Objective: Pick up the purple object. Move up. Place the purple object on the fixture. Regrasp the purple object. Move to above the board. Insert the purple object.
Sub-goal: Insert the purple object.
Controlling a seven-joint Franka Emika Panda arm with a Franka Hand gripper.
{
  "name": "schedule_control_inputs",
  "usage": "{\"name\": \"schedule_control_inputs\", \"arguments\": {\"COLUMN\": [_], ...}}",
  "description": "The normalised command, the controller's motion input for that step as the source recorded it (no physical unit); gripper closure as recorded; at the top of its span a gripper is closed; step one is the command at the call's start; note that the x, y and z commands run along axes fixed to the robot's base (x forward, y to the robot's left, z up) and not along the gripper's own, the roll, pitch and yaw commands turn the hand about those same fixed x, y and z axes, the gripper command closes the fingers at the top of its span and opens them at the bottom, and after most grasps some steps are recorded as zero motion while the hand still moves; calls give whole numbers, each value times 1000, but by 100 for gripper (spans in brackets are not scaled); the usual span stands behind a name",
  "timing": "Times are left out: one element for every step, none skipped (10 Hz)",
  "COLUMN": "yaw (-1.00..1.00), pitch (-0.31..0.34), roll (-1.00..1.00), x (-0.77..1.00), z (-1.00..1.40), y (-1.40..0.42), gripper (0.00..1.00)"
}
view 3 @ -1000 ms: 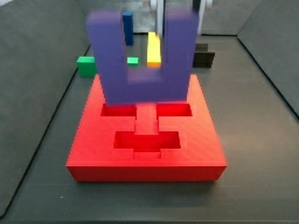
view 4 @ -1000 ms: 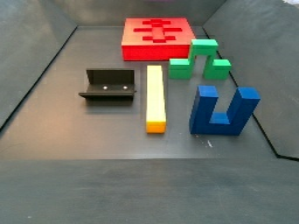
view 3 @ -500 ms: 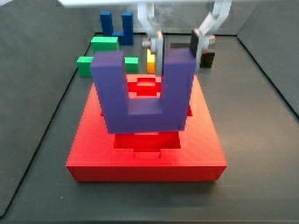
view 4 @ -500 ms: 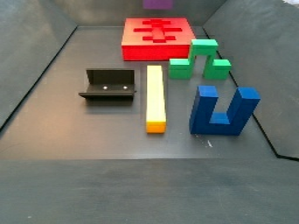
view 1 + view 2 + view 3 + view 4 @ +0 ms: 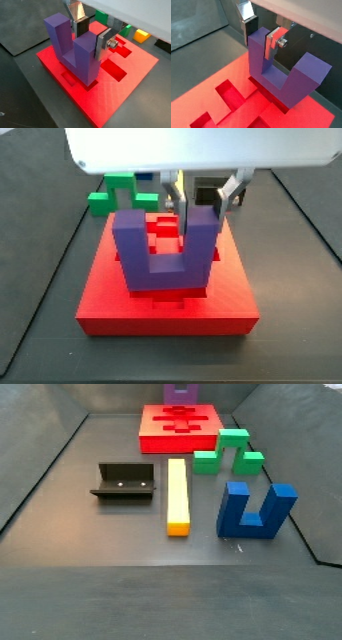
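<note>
Both wrist views show the gripper (image 5: 91, 35) clamped on one prong of the purple object (image 5: 75, 50), its silver fingers (image 5: 272, 44) pressed against either side. The U-shaped block hangs prongs-up over the board (image 5: 133, 87), its base low above the recessed cutouts. In a side view, the fixture (image 5: 126, 482) stands apart, empty.

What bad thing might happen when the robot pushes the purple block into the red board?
The gripper pinches only one prong of the purple object, so the block might twist as it presses down. Its base looks low over the board in both wrist views; if it misses a cutout, it could jam on the edge or slip in the fingers.
</note>
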Motion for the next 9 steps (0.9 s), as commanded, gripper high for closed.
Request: {"name": "schedule_control_inputs", "arguments": {"yaw": [89,40,0,0,0,0,0,0,0], "pitch": [0,0,0,0,0,0,0,0,0], "roll": [106,70,26,20,29,41,53,64,64], "x": [40,3,60,97,146,169,143,154,166], "z": [-214,-174,-143,-143,-140,-137,-146,-140,-129], "y": [-17,-37,-51,-57,-54,-31,0,0,0], "gripper": [100,100,100,100,100,100,100,100,100]}}
